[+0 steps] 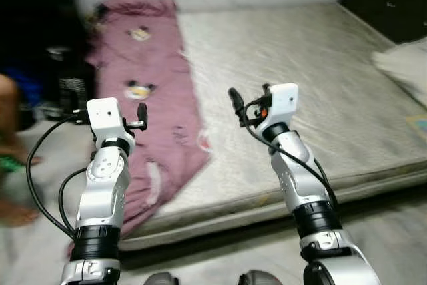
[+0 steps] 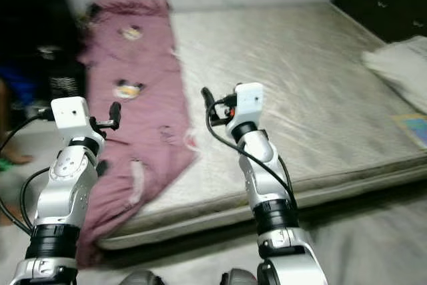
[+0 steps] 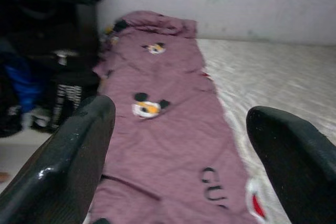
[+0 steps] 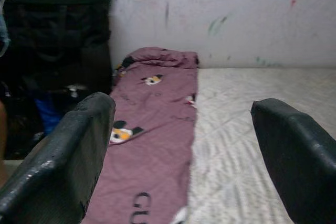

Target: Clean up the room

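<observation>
Robot at the bed with both claws up.
The left gripper [image 3: 178,156] and right gripper [image 4: 184,150] were wide open, holding nothing. The purple blanket [image 1: 150,91] lay along the mattress [image 1: 300,78] on its left side.

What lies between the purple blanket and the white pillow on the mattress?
Only bare mattress: in the left eye view, nothing rests on the stretch between the purple blanket and the white pillow.

arms: 2, silver, jointed, black collars | wrists: white boxes | cables: black, looped | right gripper [image 1: 248,98]: black fingers, orange spot
</observation>
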Available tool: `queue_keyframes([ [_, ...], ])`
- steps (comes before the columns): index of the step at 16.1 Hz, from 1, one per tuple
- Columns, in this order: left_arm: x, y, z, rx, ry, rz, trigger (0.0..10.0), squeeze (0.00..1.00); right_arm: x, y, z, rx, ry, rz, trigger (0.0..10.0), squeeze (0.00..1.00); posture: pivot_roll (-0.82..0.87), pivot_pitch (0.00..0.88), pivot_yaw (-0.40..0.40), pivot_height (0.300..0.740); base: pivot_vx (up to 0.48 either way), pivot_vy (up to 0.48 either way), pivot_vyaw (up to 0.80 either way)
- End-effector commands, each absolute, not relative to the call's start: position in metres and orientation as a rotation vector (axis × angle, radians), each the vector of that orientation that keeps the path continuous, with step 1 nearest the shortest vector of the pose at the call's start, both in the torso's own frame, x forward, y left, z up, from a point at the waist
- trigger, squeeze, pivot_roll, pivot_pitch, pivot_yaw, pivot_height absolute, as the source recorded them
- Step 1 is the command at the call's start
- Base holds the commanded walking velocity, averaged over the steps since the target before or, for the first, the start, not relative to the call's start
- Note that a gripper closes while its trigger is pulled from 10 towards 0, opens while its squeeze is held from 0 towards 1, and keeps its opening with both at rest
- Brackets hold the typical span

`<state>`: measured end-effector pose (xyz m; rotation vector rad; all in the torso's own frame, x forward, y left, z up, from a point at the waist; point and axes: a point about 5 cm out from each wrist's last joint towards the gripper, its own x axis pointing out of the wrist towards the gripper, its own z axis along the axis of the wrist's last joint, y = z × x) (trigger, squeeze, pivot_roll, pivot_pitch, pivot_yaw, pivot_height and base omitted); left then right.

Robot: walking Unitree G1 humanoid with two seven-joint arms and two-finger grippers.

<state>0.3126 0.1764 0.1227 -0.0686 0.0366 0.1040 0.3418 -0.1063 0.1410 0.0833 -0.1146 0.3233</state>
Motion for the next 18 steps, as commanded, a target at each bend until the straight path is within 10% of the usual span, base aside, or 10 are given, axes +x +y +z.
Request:
queue_keyframes([
  [1,0.3141,0.1678,0.1237,-0.068,0.037,0.082,10.0,0.00,0.3423,-0.1182,0.1400,0.076,-0.113,0.284,10.0,0.00,-0.08,0.000,0.005,0.740,0.000,0.480,0.00],
  [18,0.3148,0.1676,0.1301,-0.063,-0.009,0.088,10.0,0.00,0.3424,-0.1180,0.1410,0.069,-0.113,0.285,10.0,0.00,-0.08,0.000,0.008,0.740,0.000,0.186,0.00],
])
